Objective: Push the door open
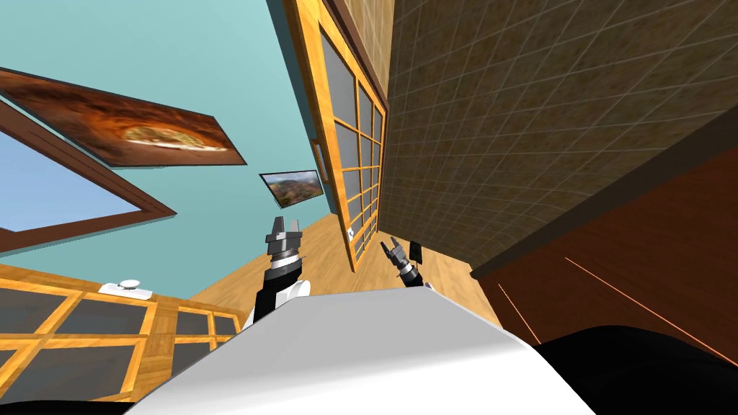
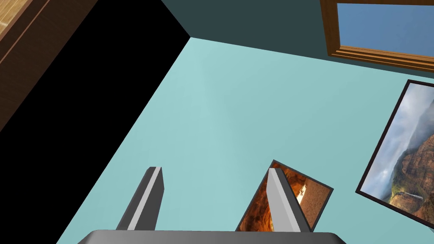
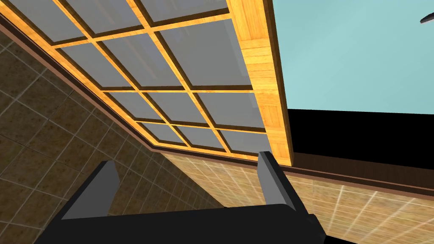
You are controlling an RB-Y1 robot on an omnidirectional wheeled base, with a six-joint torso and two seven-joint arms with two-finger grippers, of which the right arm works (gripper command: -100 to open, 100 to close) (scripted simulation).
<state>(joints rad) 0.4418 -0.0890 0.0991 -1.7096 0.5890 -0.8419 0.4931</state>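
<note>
wood-framed paned door (image 1: 357, 166) near right gripper (image 1: 391, 248), spread and empty, at risk of a blade snagging a pane bar (image 3: 169, 90) mid-push; left gripper (image 1: 285, 225) spread too.

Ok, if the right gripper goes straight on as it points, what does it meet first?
Most likely the door, at its glass panes near the wooden edge. The right gripper is open and apart from it. Depth is unclear, and the tiled wall lies close beside that line.

One glass-paned door (image 1: 351, 137), one paned wooden panel (image 1: 79, 346), two framed pictures (image 1: 126, 130) (image 1: 292, 186), two windows (image 1: 50, 194), two grippers (image 1: 285, 225) (image 1: 393, 245)
</note>
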